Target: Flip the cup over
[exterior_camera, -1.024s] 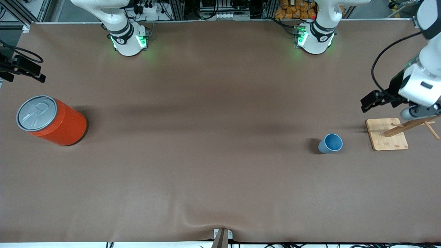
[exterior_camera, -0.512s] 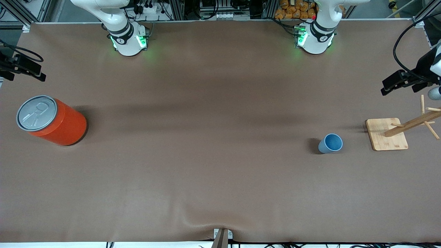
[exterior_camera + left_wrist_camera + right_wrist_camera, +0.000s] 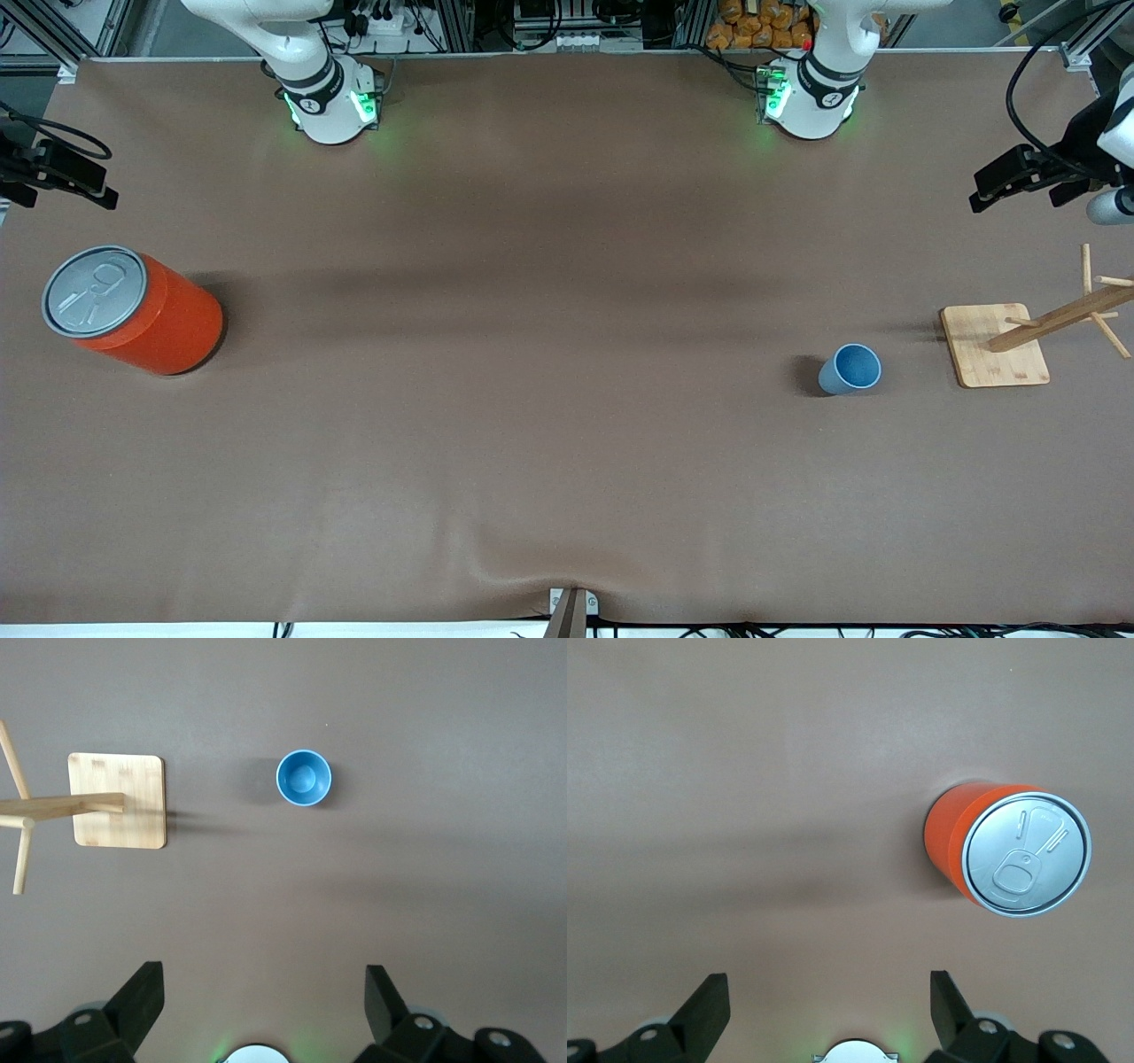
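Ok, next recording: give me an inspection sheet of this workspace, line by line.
Surface: brown table cover, slightly rippled at the edge nearest the front camera.
Job's things: light-blue cup standing mouth up, untouched, beside the wooden rack.
Clutter: orange can upright at the right arm's end; wooden rack with pegs at the left arm's end.
Grippers: left gripper open, empty, high over the table near the rack; right gripper open, empty, high over the table near the can.
Cables: black cable looping to the left wrist; loose wires past the table's edges.
Surroundings: metal framing and equipment by the arms' bases.
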